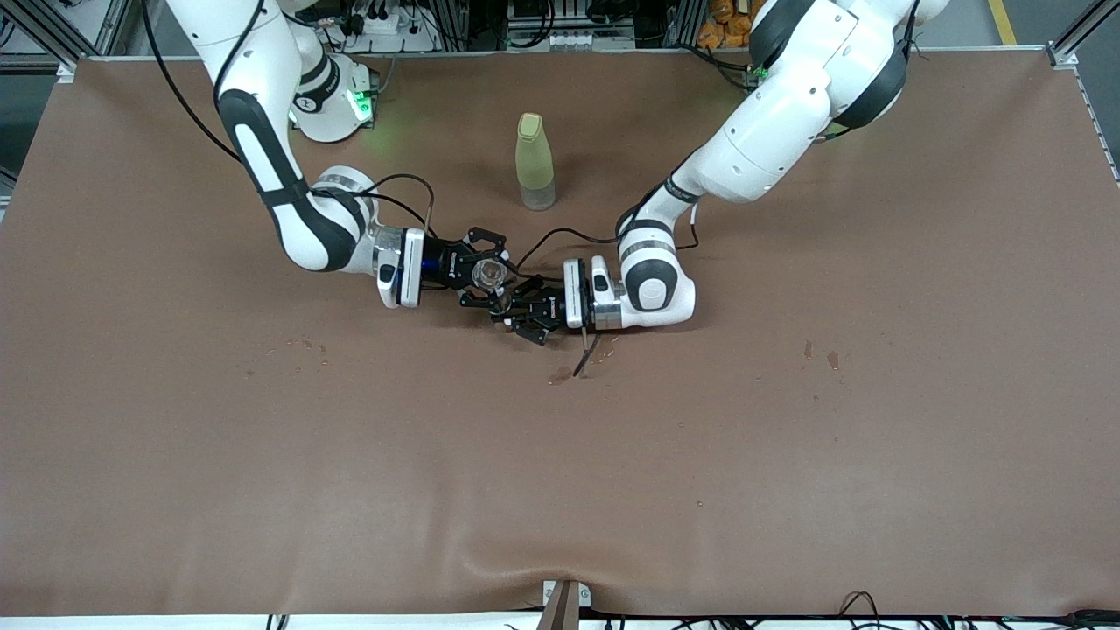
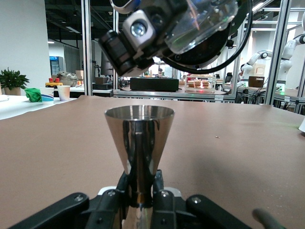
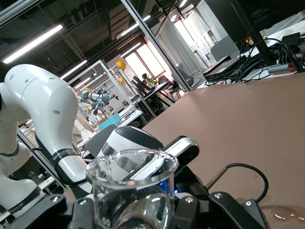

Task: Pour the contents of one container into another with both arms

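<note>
Hands meet over the worktop's (image 1: 175,437) middle, you see: your left hand (image 1: 518,317) grips the silver metal cup (image 2: 139,143) upright by its narrow base, your right hand (image 1: 488,273) clasps the clear glass cup (image 3: 131,191) just beside it.

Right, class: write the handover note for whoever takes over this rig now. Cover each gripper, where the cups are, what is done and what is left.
Left gripper: shut on the silver metal cup, upright, low over mid-table.
Right gripper: shut on the clear glass cup, tipped, close beside and above the metal cup.
Yellow-green bottle: standing alone, farther from the front camera than both grippers.
Done: both cups gripped and brought together.
Left: finishing the pour; the glass cup is already tipped. Small wet spots lie on the table under the grippers.
</note>
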Tool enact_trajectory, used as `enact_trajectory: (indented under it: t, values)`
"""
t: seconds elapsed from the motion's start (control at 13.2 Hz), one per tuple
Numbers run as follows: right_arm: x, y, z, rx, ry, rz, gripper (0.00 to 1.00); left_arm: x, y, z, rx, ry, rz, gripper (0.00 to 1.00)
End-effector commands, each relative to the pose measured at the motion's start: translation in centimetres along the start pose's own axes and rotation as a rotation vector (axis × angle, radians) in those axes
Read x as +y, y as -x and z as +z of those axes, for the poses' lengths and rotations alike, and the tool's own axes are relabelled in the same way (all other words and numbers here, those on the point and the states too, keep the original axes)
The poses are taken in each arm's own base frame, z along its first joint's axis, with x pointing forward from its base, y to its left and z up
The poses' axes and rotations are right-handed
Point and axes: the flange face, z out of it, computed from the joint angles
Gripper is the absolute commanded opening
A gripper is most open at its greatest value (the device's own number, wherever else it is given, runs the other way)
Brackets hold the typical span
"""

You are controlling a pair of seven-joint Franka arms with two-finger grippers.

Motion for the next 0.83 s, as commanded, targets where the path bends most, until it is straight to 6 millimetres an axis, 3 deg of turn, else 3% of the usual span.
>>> enact_trajectory:
  t: [0.0, 0.76]
  values:
    - [-1.6, 0.1, -0.2, 0.001, -0.008, 0.053, 0.0, 0.2, -0.5, 0.0, 0.022, -0.022, 0.052, 0.0]
    - [-5.1, -0.1, -0.1, -0.014, -0.042, 0.238, 0.0, 0.0, -0.8, -0.1, 0.024, -0.027, 0.053, 0.0]
